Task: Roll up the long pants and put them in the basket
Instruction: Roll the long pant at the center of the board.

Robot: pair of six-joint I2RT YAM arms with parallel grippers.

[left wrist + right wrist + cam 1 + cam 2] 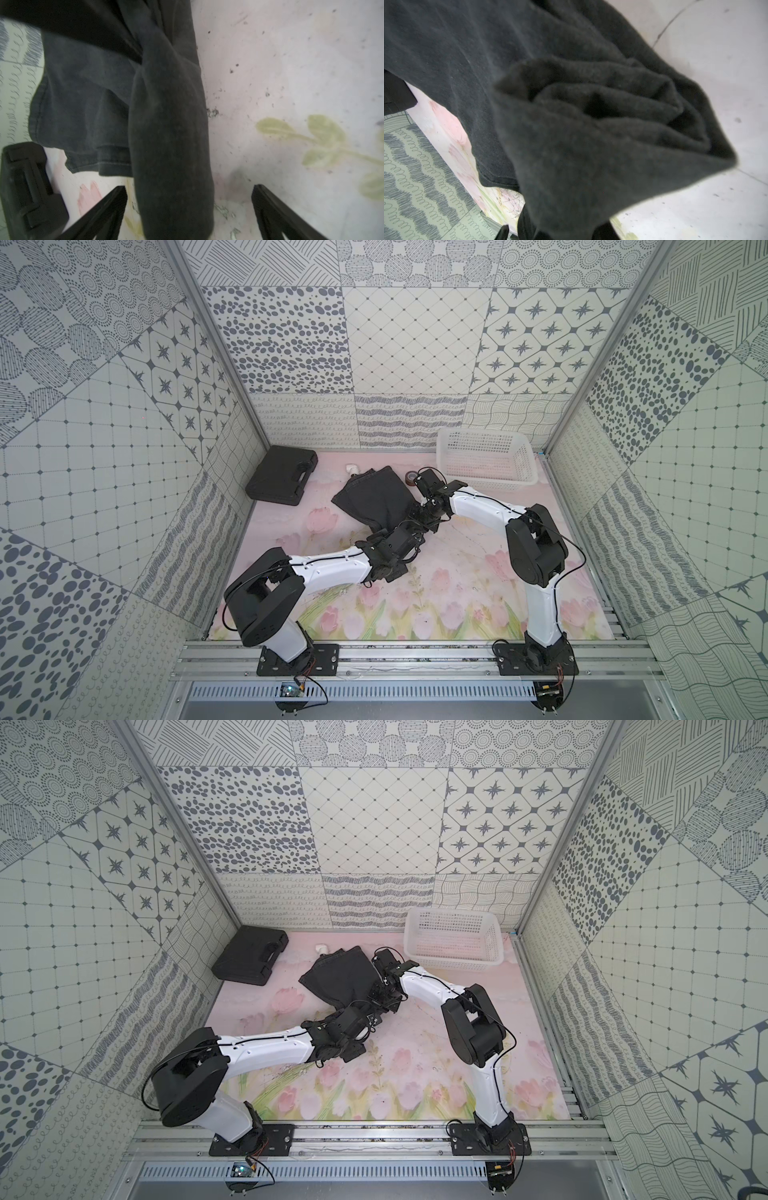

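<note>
Black plastic, far left: a rigid rectangular black case (pixel 280 475) with a moulded handle is laid at the back edge of the pink flower-printed table cover (pixel 436 605), well apart from the work, so it is not disturbed.
White piece, left of centre: a small white object (pixel 353 468) is seen just behind the cloth; what it is cannot be told.
Charcoal cloth, centre: the long pants (pixel 374 497), dark jeans-like trousers with stitched seams, are laid folded between the case and the basket. The flat part is spread toward the back, so cloth is left for rolling.
Near edge of cloth: a tight rolled part (pixel 612 108) is formed; its spiral layers are shown in the right wrist view.
Left arm: the left gripper (pixel 189 186) is held with its fingers (pixel 108 205) spread wide, the roll lying between them unpinched; a fresh hold is probably being prepared.
Right arm: the right gripper (pixel 423 512) is judged to be clamped on the roll's end, so the spiral is not loosened; its jaws are mostly hidden by cloth.
Beside right wrist: a small brown tape ring (pixel 411 477) is left untouched.
Far right: a white plastic mesh basket (pixel 482 452) is set at the back, near the pants but not touching them.
</note>
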